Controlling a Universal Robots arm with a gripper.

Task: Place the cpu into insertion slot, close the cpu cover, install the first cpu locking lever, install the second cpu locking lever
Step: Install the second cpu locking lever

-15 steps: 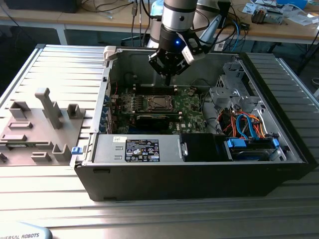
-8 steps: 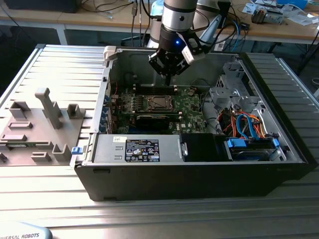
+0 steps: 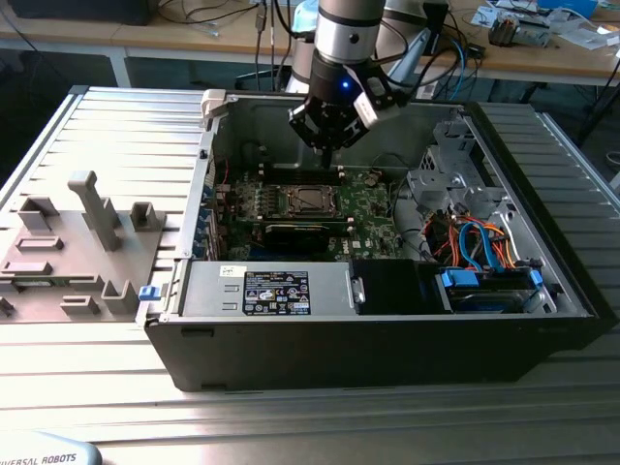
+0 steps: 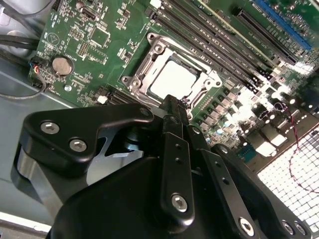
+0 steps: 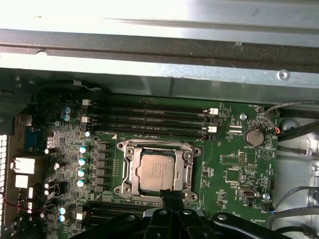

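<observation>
The cpu [image 5: 155, 172] lies flat in the insertion slot [image 3: 308, 201] on the green board, its silver-grey top showing. The cpu cover [image 5: 158, 147] is down over it, framing the chip through its square opening. In the second wrist view the cpu [image 4: 174, 79] and cover [image 4: 143, 70] sit just beyond my fingertips. My gripper [image 3: 326, 147] hangs inside the computer case above the socket's far edge. Its black fingers [image 4: 175, 149] are shut together with nothing between them, and the tip [image 5: 169, 195] is over the socket's rim. I cannot make out how the locking levers stand.
Long memory slots [image 5: 149, 122] run beside the socket, with a coin battery [image 5: 254, 135] nearby. The case's metal wall [image 5: 149, 59] stands close behind. A power supply [image 3: 281, 291] and a drive cage with cables [image 3: 475, 242] fill the case's front and right. Grey fixtures [image 3: 77, 242] lie outside.
</observation>
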